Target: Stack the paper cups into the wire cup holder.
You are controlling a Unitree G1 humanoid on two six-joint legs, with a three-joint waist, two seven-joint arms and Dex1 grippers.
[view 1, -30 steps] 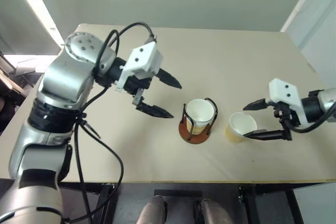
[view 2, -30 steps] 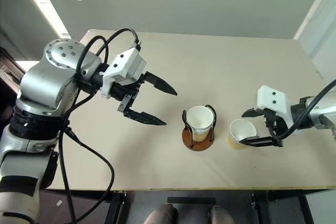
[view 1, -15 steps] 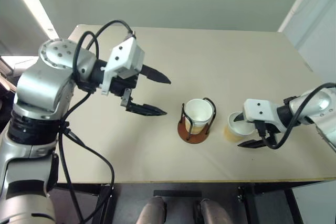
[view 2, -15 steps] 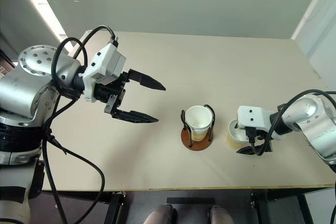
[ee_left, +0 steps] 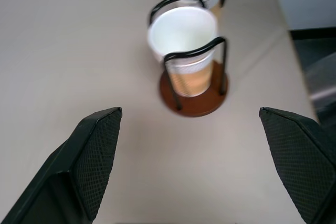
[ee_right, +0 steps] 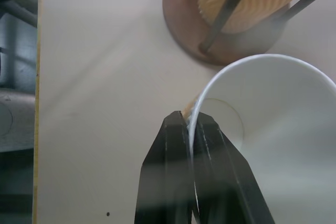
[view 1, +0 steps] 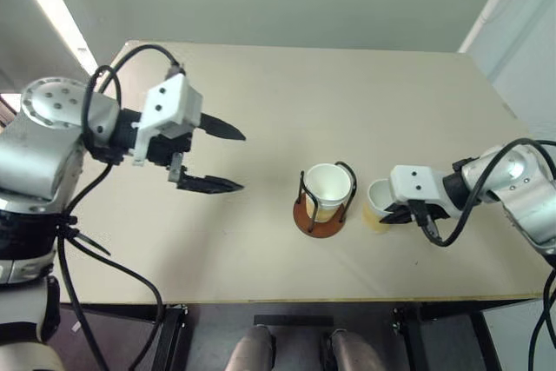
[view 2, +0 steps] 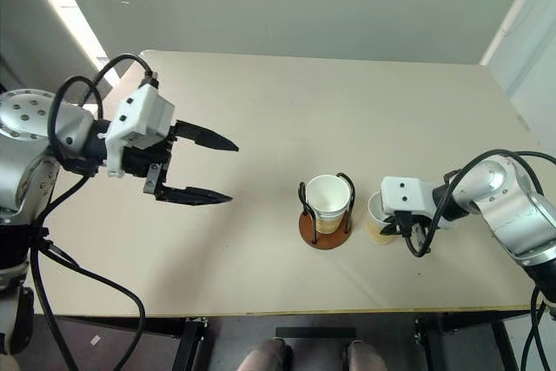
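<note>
While one pale yellow-tan paper cup (view 2: pixel 329 202) already sits inside the wire cup holder (view 2: pixel 326 215), a reddish-brown disc with two black upright loops, the right claw (ee_right: pixel 191 129) is pressed together on the rolled white rim of a second paper cup (view 2: pixel 380 217) standing just beside the holder on the beige table (view 2: pixel 347 110). One finger lies inside the wall and one outside, a pinch that likely lets the cup be lifted by its edge and lowered mouth-up into the seated one. The left claw (view 2: pixel 208 168) hangs spread and empty, well apart on the holder's other side, probably to leave the approach free. Since the loops stand slightly above the seated cup's rim, the held cup will need to rise clear of them first. Bare table surrounds the holder; the near edge is not far from the held cup.
</note>
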